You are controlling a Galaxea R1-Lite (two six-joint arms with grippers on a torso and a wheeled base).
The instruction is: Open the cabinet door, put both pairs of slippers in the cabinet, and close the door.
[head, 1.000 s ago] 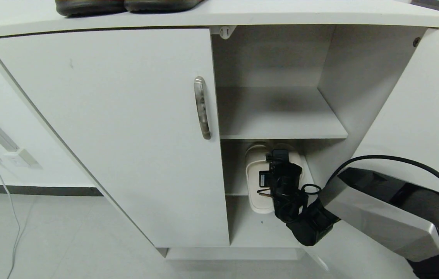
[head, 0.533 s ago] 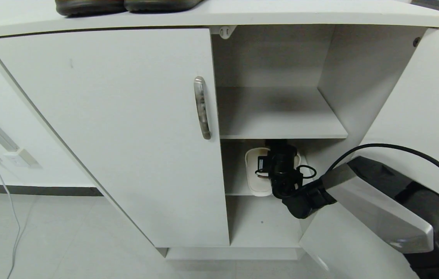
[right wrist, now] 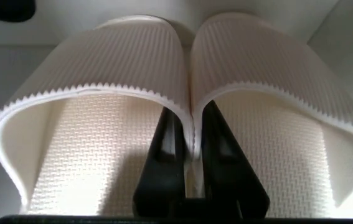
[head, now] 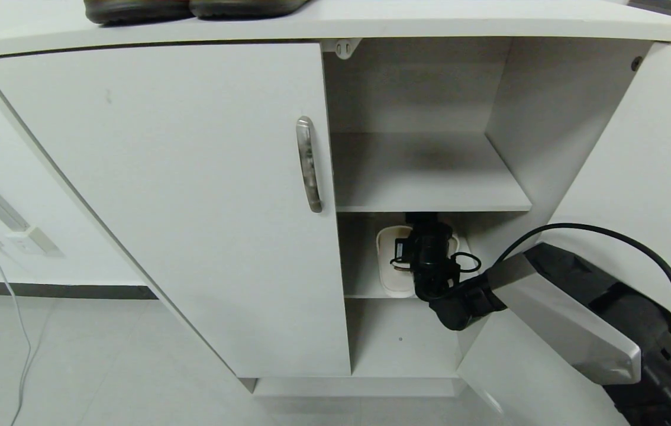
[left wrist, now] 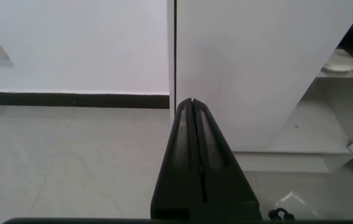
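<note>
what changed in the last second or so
The right gripper, fingers clamped on the pair of cream ribbed slippers, carried them deeper into the white cabinet's middle compartment, under the upper shelf. The grip held. The left door stayed shut, the right door open, the dark slippers on top.

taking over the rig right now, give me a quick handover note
The right gripper is shut on the white slippers, pinching their inner sides together, inside the cabinet below the upper shelf. The left gripper is shut, empty, outside by the closed left door. Done: right door open. Left: release the white pair, load the dark slippers lying on top, close the door.
</note>
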